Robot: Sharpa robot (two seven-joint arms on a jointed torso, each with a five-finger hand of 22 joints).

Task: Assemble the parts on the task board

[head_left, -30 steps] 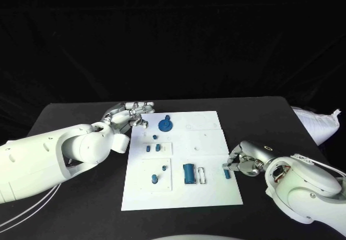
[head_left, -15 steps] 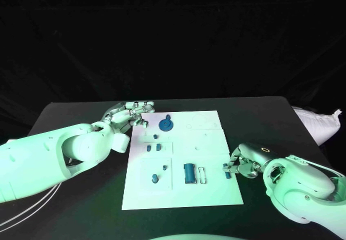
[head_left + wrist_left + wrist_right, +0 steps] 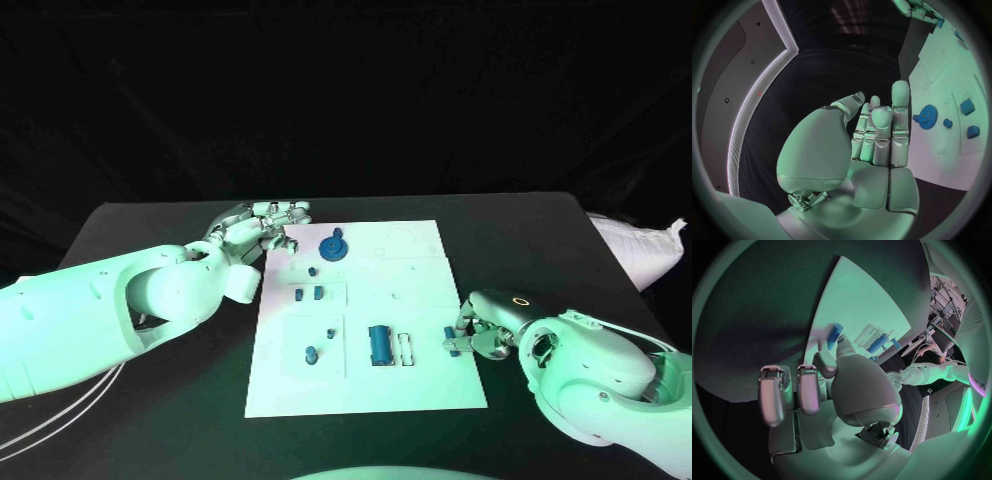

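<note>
The white task board [image 3: 389, 385] lies mid-table. On it are a blue gear [image 3: 333, 248], a blue cylinder [image 3: 379, 343] and several small blue parts [image 3: 306, 295]. My right hand [image 3: 486, 333] sits at the board's right edge and reaches for a small blue peg [image 3: 453, 345]. In the right wrist view the peg [image 3: 834, 336] lies between the fingertips of that hand [image 3: 826, 385], on the board [image 3: 861, 300]. My left hand [image 3: 267, 225] hovers at the board's far left corner, fingers straight, holding nothing. The left wrist view shows this hand [image 3: 873, 135] next to the gear [image 3: 927, 116].
A white bag [image 3: 635, 245] lies at the table's right edge. A pale slot piece [image 3: 408, 348] sits beside the blue cylinder. Black tabletop [image 3: 159, 230] surrounds the board.
My right hand has drawn in slightly at the board's right edge, still reaching for the peg. The left hand has not moved.
</note>
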